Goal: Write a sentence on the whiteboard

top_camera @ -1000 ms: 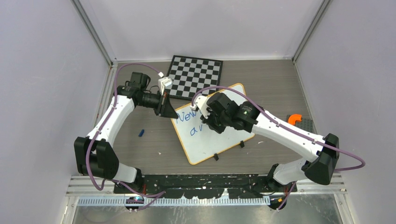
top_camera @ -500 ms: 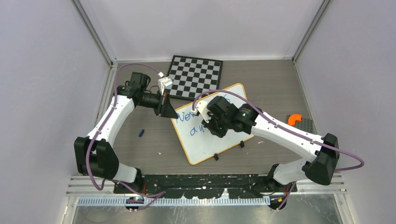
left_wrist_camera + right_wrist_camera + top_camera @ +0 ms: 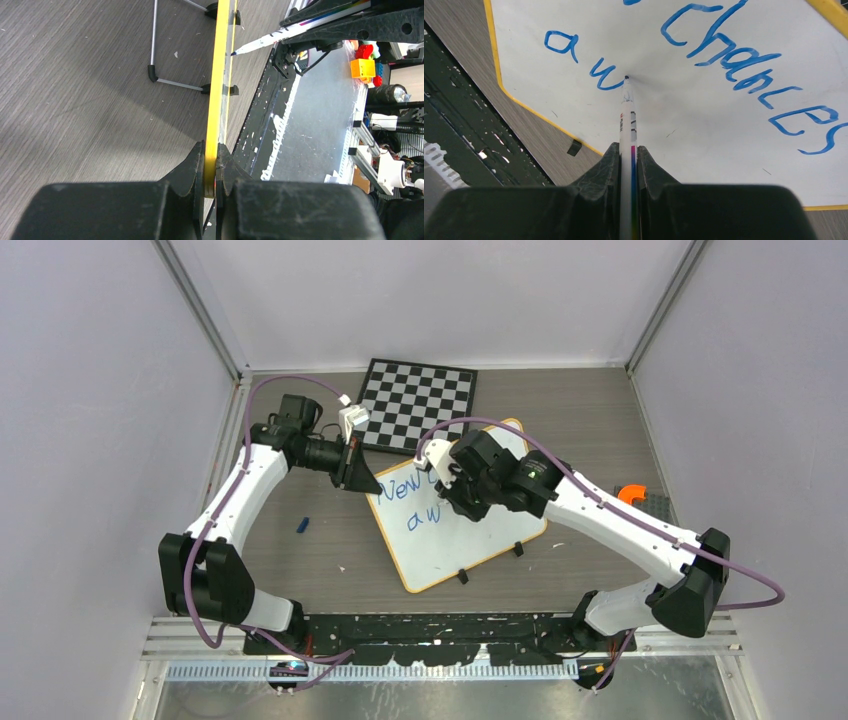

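And the left gripper (image 3: 212, 167) clamps tight on the rim of the whiteboard (image 3: 462, 540); the right gripper (image 3: 628, 152) pinches a marker (image 3: 626, 117), tip touching the whiteboard beside the blue w (image 3: 605, 80).

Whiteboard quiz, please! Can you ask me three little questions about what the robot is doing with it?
1. True or false: the left fingers pinch the rim of the whiteboard.
2. What do the right fingers hold? A) a sponge B) a marker C) a chess piece
3. Fill in: the writing on the whiteboard is ____ in colour.

Key: 1 true; 2 B; 3 blue.
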